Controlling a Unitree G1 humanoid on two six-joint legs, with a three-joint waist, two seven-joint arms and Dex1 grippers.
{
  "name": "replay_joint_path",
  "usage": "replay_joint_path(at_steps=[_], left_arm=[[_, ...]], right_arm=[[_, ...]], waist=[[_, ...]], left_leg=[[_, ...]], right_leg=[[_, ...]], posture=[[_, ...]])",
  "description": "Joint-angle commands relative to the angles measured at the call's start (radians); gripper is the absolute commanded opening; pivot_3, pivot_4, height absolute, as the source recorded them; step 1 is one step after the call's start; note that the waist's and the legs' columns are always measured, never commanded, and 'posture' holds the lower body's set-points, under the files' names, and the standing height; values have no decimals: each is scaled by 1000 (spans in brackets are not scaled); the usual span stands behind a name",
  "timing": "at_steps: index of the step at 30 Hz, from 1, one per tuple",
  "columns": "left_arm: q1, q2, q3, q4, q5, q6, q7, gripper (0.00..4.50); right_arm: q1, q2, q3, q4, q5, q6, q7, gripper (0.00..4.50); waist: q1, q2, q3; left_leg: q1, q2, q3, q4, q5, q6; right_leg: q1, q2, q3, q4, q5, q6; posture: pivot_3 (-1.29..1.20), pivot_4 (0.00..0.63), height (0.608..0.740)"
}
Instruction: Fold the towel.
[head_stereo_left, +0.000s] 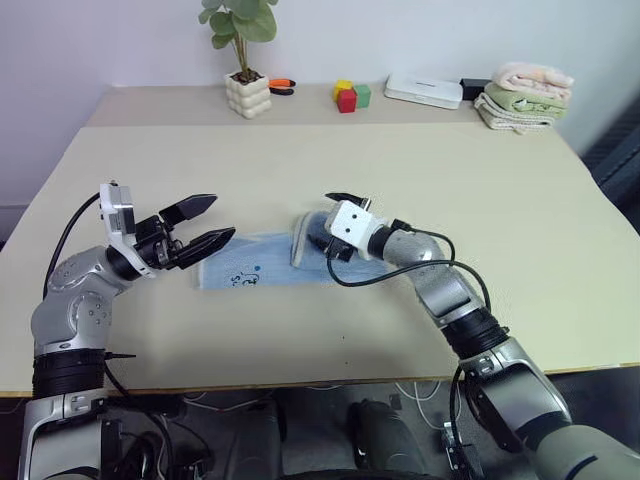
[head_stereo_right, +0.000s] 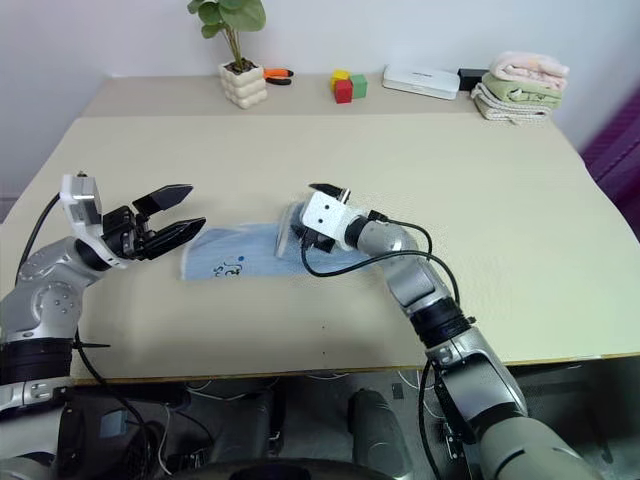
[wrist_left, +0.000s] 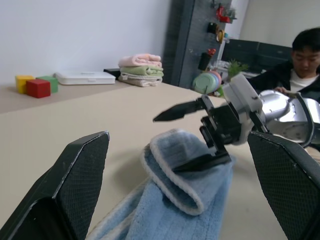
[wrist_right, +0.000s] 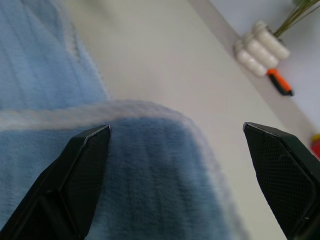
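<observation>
The light blue towel (head_stereo_left: 250, 268) lies flat on the middle of the table, its right end turned up into a raised fold with a pale hem (wrist_left: 172, 192). My right gripper (head_stereo_left: 322, 222) is open and points left at that fold. The fold's hemmed edge (wrist_right: 150, 165) sits between its two spread fingers, and its lower finger (wrist_left: 200, 162) lies against the top of the fold. Just off the towel's left end, my left gripper (head_stereo_left: 222, 218) hangs open above the table with nothing in it.
Along the far edge stand a plant in a white pot (head_stereo_left: 247, 95), an orange-handled tool (head_stereo_left: 282, 85), coloured blocks (head_stereo_left: 348, 96), a white box (head_stereo_left: 424, 91) and a stack of folded towels (head_stereo_left: 525, 95). A person (wrist_left: 305, 55) sits beyond the table's right side.
</observation>
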Motion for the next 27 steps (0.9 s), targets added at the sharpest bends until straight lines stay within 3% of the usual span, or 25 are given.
replay_joint_path(at_steps=[1, 6, 11, 20, 27], left_arm=[[13, 18, 27, -25, -17, -3, -7, 4500], [30, 20, 32, -36, -22, 0, -6, 4500], [15, 18, 23, -25, -19, -2, -13, 4500], [29, 55, -23, -36, 5, 19, -85, 4500], [80, 110, -45, -85, 3, 54, -135, 4500]], right_arm=[[8, -17, -147, -119, 144, 97, 37, 4317], [120, -81, -195, -400, 348, 279, 203, 4317], [217, -181, -156, -556, 401, 400, 289, 4317], [218, -215, -3, -454, 182, 253, 237, 4317], [184, -192, -33, -388, 167, 240, 209, 4317]], waist=[[1, 0, 0], [-1, 0, 0], [-3, 0, 0], [-2, 0, 0], [-2, 0, 0]], left_leg=[[0, 0, 0, 0, 0, 0], [0, 0, -1, -1, 0, 0], [1, 0, -1, -1, 0, 0], [1, 0, 0, 0, 0, 0], [1, 0, 0, 0, 0, 0]], right_leg=[[0, 0, 0, 0, 0, 0], [0, 0, -1, 0, 0, 0], [0, 0, -1, 0, -2, -3], [0, 0, 0, -1, -2, -3], [0, 0, 0, -1, -2, -4]], posture=[[0, 150, 740], [0, 150, 740], [0, 150, 740], [0, 150, 740], [0, 150, 740]])
